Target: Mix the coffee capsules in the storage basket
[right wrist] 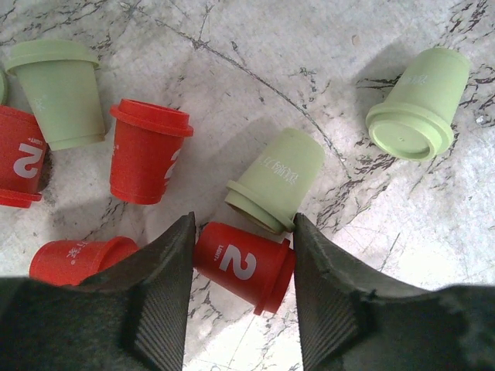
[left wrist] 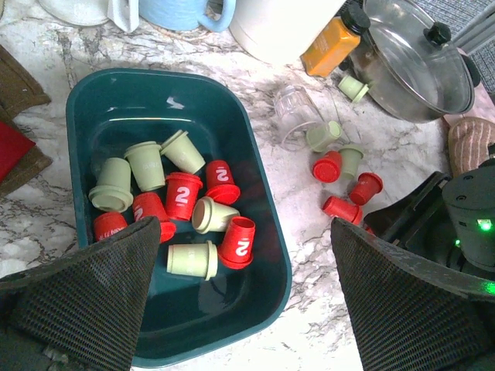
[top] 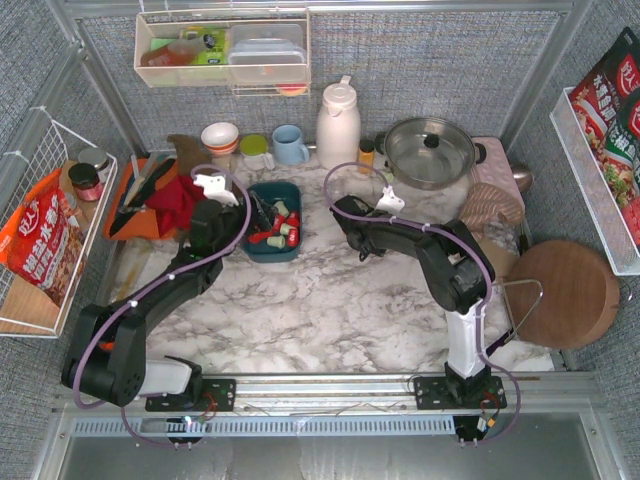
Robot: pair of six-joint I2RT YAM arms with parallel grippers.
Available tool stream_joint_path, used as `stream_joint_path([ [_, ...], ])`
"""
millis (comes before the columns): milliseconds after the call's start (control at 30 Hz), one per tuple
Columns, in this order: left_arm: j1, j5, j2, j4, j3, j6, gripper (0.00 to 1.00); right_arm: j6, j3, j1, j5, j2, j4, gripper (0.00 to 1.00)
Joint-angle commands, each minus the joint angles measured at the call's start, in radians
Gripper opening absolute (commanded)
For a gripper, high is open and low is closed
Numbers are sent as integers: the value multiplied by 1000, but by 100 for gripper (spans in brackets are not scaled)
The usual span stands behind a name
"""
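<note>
The teal storage basket (top: pixel 270 246) sits on the marble left of centre and holds several red and mint green coffee capsules (left wrist: pixel 182 197); its bare wall shows in the left wrist view (left wrist: pixel 116 108). My left gripper (left wrist: pixel 244 309) hangs open and empty at the basket's left side. Several more capsules (left wrist: pixel 340 166) lie loose on the table to the right. My right gripper (right wrist: pixel 244 267) is down among them, shut on a red capsule (right wrist: pixel 240 263) marked "2" that lies on its side. A green capsule (right wrist: pixel 278 182) touches it.
A clear glass jar (left wrist: pixel 298 112) lies beside the loose capsules. A white thermos (top: pixel 338 125), a blue mug (top: pixel 290 143) and a steel pot (top: pixel 430 150) stand behind. An orange tray (top: pixel 140 200) is at the left, a round wooden board (top: pixel 560 290) at the right.
</note>
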Motion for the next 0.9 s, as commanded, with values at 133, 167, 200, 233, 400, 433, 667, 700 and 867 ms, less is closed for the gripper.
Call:
stream_joint_path([
  [133, 1, 51, 7, 53, -4, -4, 100, 4, -35, 4, -29, -64, -17, 39],
  [167, 0, 66, 13, 54, 0, -3, 100, -23, -55, 5, -39, -90, 5, 38],
  [200, -1, 81, 19, 56, 5, -3, 100, -55, -81, 8, -50, -120, 40, 38],
  [233, -6, 92, 25, 56, 8, 0, 99, -110, -109, 11, -58, -158, 94, 38],
  [400, -30, 148, 56, 66, 30, 33, 100, -412, -276, 15, -187, -374, 381, 38],
  [433, -33, 161, 65, 70, 35, 35, 100, -491, -329, 15, -239, -409, 453, 38],
  [667, -64, 241, 116, 61, 90, 51, 100, -1043, -560, 13, -694, -538, 945, 40],
  [700, -72, 251, 122, 52, 100, 58, 100, -1097, -594, 13, -742, -543, 1011, 40],
  [867, -116, 299, 143, 13, 142, 91, 100, -1355, -775, 15, -933, -537, 1471, 41],
])
